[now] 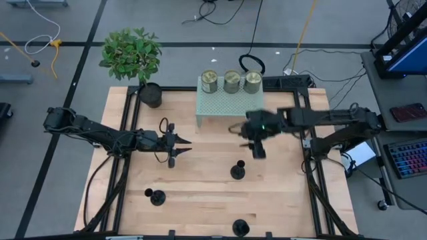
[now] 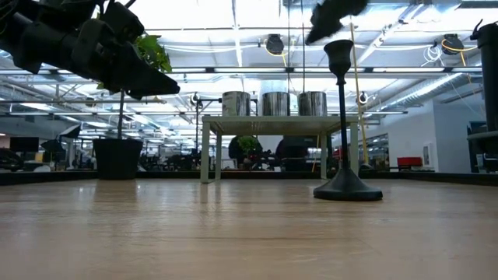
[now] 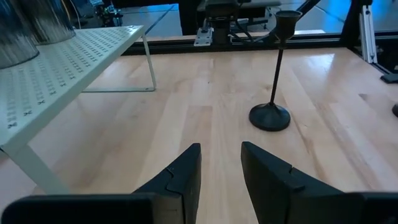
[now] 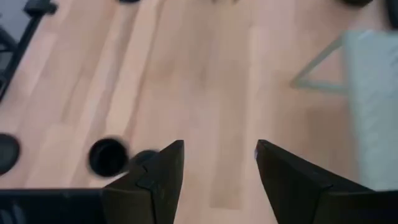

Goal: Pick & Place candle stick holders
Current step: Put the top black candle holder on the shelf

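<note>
Pale wood planks of the table [image 1: 213,200] lie bare across the front, broken only by three black candle holders: one at the front edge [image 1: 240,228], one front-left [image 1: 157,197], one near the middle [image 1: 237,172]. Each has a round flat base and a thin stem topped by a small cup; the low view shows the middle one [image 2: 341,124] upright, a shape the overhead view flattens to a dot.

Open board lies between the two arms. The left gripper [image 1: 179,149] hangs above the table left of centre, fingers [image 3: 186,171] parted with nothing between them, pointing toward the middle holder [image 3: 273,74]. The right gripper [image 1: 257,148] hovers just behind and right of that holder, fingers [image 4: 163,168] half open and empty; its wrist view looks down at a slant on the table, the holder's cup [image 4: 107,155] at lower left.

Farther back stands a pale green perforated metal shelf [image 1: 223,107] on thin legs, and on its rear edge sit three squat metal cans [image 1: 231,81] in a row. A black pot with a leafy plant [image 1: 133,63] stands at the back-left corner.
</note>
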You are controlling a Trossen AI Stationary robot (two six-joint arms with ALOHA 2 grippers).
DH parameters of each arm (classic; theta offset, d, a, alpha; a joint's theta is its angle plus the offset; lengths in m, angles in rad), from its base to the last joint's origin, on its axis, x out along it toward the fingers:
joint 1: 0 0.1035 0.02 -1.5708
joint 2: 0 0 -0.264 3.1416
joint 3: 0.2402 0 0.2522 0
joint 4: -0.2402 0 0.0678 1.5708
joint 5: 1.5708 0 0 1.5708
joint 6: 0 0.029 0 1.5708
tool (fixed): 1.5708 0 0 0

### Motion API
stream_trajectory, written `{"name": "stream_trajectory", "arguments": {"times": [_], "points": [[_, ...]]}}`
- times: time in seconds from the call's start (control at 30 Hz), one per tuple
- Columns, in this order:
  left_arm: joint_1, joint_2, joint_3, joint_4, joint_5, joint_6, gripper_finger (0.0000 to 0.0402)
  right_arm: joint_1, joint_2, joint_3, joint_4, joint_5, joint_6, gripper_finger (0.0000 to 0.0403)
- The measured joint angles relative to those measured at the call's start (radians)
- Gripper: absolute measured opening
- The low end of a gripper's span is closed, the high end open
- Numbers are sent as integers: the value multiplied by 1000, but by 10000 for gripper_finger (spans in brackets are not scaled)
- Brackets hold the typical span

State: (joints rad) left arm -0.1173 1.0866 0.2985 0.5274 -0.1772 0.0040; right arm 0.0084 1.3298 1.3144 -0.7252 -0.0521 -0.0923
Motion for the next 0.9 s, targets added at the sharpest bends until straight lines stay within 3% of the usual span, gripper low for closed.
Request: {"name": "stream_trajectory", "arguments": {"times": [0.27, 0.4, 0.5, 0.67, 0.9], "points": [[0, 0, 0, 0, 0, -11, 122, 140, -145, -374, 281, 7, 123, 190], [0, 0, 0, 1, 0, -10, 122, 167, -217, -534, 418, 105, 138, 192], [0, 0, 0, 2, 0, -10, 122, 171, -249, -646, 553, 100, 161, 191], [0, 0, 0, 5, -5, -9, 122, 171, -224, -849, 975, 0, 191, 192], [0, 0, 0, 25, -7, -9, 122, 171, -61, -1010, 1472, -3, 232, 192]]}}
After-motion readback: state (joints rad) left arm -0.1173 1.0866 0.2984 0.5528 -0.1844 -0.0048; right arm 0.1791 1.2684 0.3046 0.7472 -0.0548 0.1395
